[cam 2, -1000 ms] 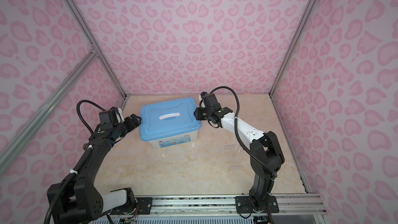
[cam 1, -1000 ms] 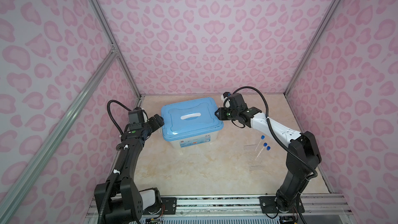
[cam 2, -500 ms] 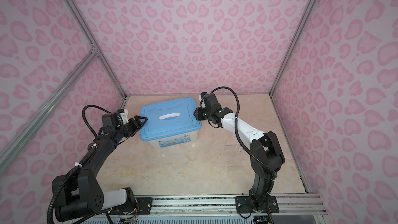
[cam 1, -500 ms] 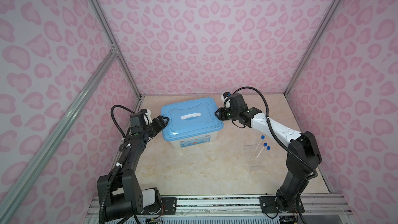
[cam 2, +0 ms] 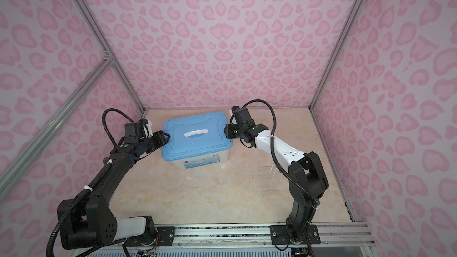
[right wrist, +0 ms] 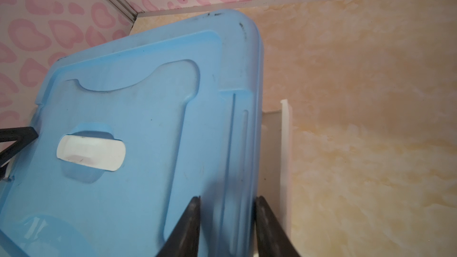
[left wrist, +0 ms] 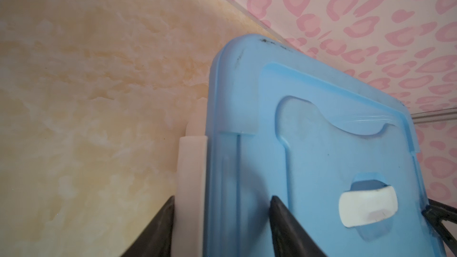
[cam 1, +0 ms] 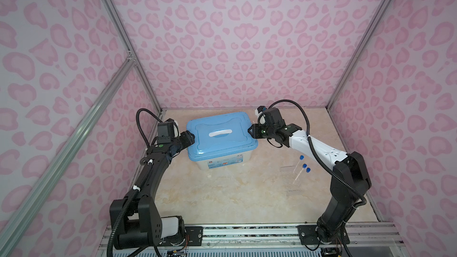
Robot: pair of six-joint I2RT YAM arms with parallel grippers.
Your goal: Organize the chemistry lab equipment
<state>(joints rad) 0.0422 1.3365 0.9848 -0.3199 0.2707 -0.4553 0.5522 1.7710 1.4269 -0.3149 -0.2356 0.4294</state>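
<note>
Lifting the flat blue lid off the large white bin looks like the step in hand, and it calls for an even two-sided hold. On the left, the left gripper straddles the lid's rim and the white latch, one finger outside the latch and one over the lid top. Its jaws stand partly apart, and I cannot tell whether they pinch yet. It should bite the lid's edge alone, since catching the latch with it could drag the bin up too. On the right, the right gripper is partly open around the opposite rim, one finger on either side of it. Both arms should then rise together and level, so the lid does not twist or slip out of one grip. Well to the right of the bin, the three long clear tubes with blue caps lie on the table, untouched.

The bin's inside is hidden under the lid. The left fingertips' contact is cut off at the wrist view's edge. Faint clear shapes near the tubes are too pale to name, and in a top view the right arm covers most of the tubes. No tweezers, beaker, dishes or dropper can be made out.
</note>
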